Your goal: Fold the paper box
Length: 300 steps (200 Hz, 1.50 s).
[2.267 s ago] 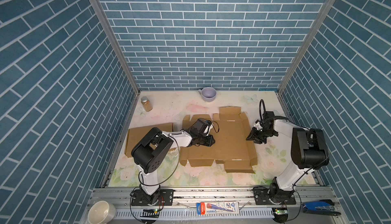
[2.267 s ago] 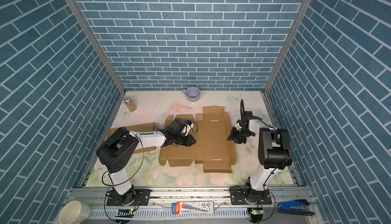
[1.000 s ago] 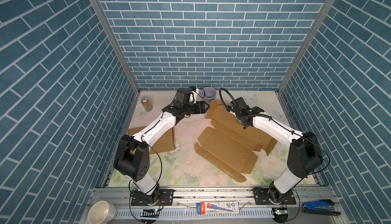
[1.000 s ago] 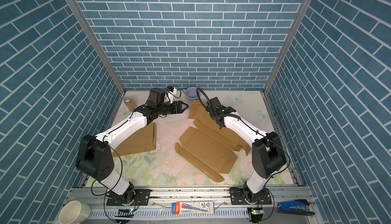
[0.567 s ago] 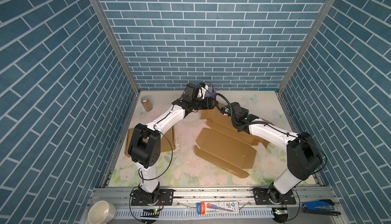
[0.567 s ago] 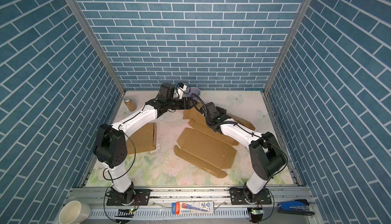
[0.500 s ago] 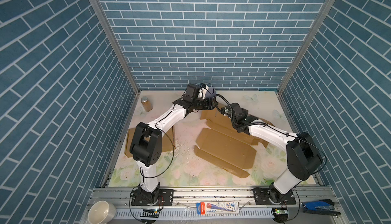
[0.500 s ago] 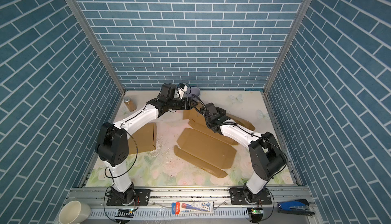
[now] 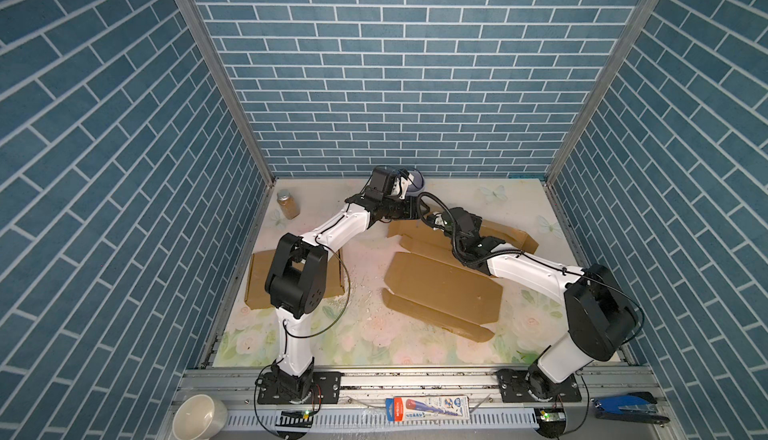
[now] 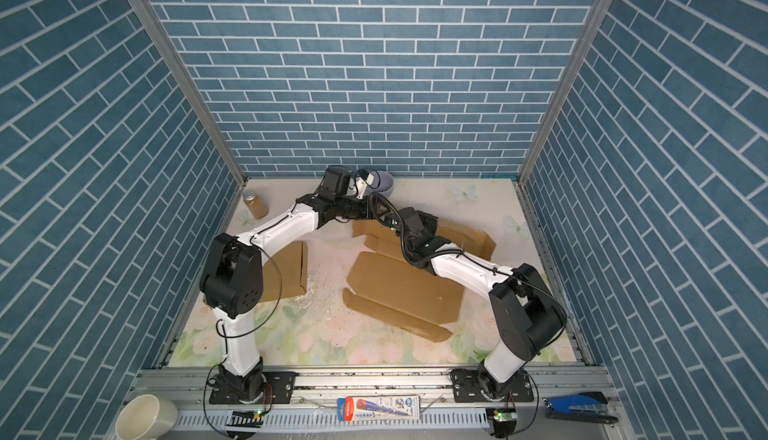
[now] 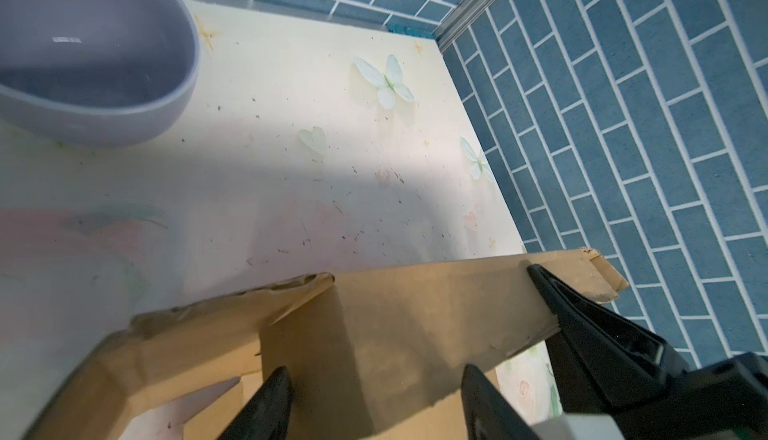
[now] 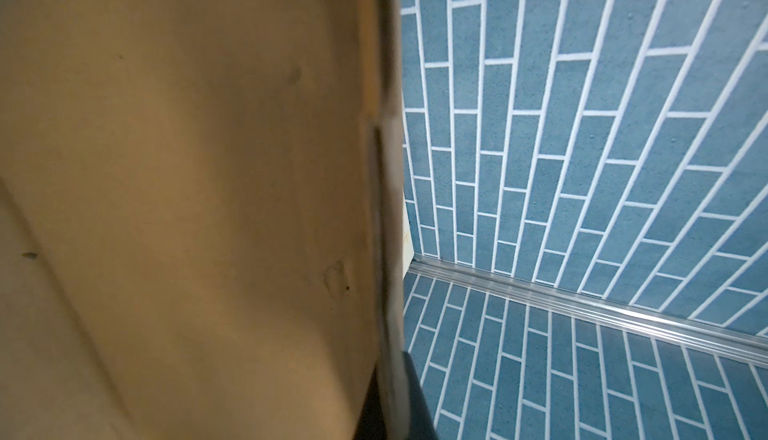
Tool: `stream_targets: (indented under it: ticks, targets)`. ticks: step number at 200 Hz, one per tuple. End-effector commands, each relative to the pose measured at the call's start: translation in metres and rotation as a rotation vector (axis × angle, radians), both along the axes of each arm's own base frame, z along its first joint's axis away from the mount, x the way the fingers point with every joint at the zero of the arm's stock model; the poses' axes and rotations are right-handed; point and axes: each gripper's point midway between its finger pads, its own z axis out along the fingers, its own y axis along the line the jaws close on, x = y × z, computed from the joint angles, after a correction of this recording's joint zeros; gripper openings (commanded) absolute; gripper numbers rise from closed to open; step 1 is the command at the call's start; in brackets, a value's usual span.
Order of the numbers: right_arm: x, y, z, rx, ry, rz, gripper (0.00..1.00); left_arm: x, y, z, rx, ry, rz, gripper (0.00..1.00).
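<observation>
Cardboard of the paper box (image 9: 444, 292) lay spread right of centre on the flowered table (image 9: 374, 334), its near panels flat and its far flap tilted up toward the back wall. At that far flap the two arms met. The right gripper (image 9: 437, 221) was closed on the flap's edge, and the right wrist view showed brown board filling one side with a thin edge running down to a dark finger. The left gripper (image 11: 374, 375) stood with its jaws apart, a strip of the flap lying between the fingers (image 11: 276, 379); whether they touched it could not be told. Just beyond the left gripper sat a lilac bowl (image 11: 95, 64). A second flat cardboard sheet (image 9: 259, 280) lay on the left side, partly under the left arm, and a small jar (image 9: 287, 205) stood in the far left corner.
</observation>
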Motion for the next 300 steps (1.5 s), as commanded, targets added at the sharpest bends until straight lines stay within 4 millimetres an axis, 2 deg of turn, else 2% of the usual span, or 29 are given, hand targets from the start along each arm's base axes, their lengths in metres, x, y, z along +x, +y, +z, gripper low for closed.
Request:
stream_targets:
  ticks: [1, 18, 38, 73, 88, 100, 115, 125, 144, 168, 193, 211, 238, 259, 284, 300]
  targets:
    - [-0.004, 0.009, -0.004, -0.022, -0.027, 0.022, 0.0, -0.021, -0.017, 0.002, -0.06, 0.024, -0.063, 0.6]
    - [-0.004, 0.012, -0.011, -0.034, -0.031, 0.03, 0.0, -0.026, -0.012, 0.001, -0.049, 0.019, -0.066, 0.58]
    - [-0.005, 0.01, -0.019, -0.051, -0.034, 0.038, 0.0, -0.017, 0.017, -0.001, -0.02, 0.03, -0.006, 0.57]
    - [-0.01, 0.009, -0.02, -0.052, -0.055, 0.075, 0.0, -0.012, 0.075, 0.034, 0.006, -0.067, 0.059, 0.59]
    - [-0.011, 0.011, -0.018, -0.049, -0.067, 0.098, 0.0, -0.01, 0.099, 0.042, 0.013, -0.101, 0.09, 0.6]
    - [-0.012, 0.012, -0.018, -0.05, -0.073, 0.113, 0.0, -0.003, 0.122, 0.034, 0.063, -0.119, 0.141, 0.59]
    - [-0.012, 0.013, -0.018, -0.05, -0.084, 0.127, 0.0, 0.008, 0.146, 0.011, 0.162, -0.112, 0.197, 0.58]
    - [-0.013, 0.014, -0.02, -0.047, -0.079, 0.14, 0.0, 0.015, 0.153, -0.007, 0.207, -0.086, 0.209, 0.57]
    - [-0.016, 0.015, -0.021, -0.032, -0.084, 0.156, 0.0, 0.026, 0.147, -0.031, 0.244, -0.051, 0.186, 0.56]
    - [-0.019, 0.016, -0.02, -0.012, -0.098, 0.173, 0.0, 0.036, 0.132, -0.05, 0.276, -0.062, 0.128, 0.58]
    - [-0.022, 0.016, -0.018, 0.008, -0.115, 0.187, 0.0, 0.033, 0.109, -0.068, 0.274, -0.069, 0.015, 0.59]
    - [-0.024, 0.017, -0.015, 0.019, -0.127, 0.2, 0.0, 0.02, 0.097, -0.075, 0.269, -0.072, -0.071, 0.59]
    - [-0.026, 0.014, -0.016, 0.018, -0.125, 0.203, 0.0, -0.001, 0.092, -0.061, 0.217, -0.094, -0.142, 0.59]
    - [-0.027, 0.013, -0.015, 0.022, -0.129, 0.197, 0.0, -0.025, 0.088, -0.056, 0.186, -0.083, -0.203, 0.6]
    - [-0.028, 0.012, -0.014, 0.027, -0.13, 0.197, 0.0, -0.051, 0.078, -0.067, 0.203, -0.048, -0.27, 0.62]
    - [-0.028, 0.013, -0.015, 0.025, -0.129, 0.197, 0.0, -0.061, 0.072, -0.076, 0.213, -0.023, -0.294, 0.63]
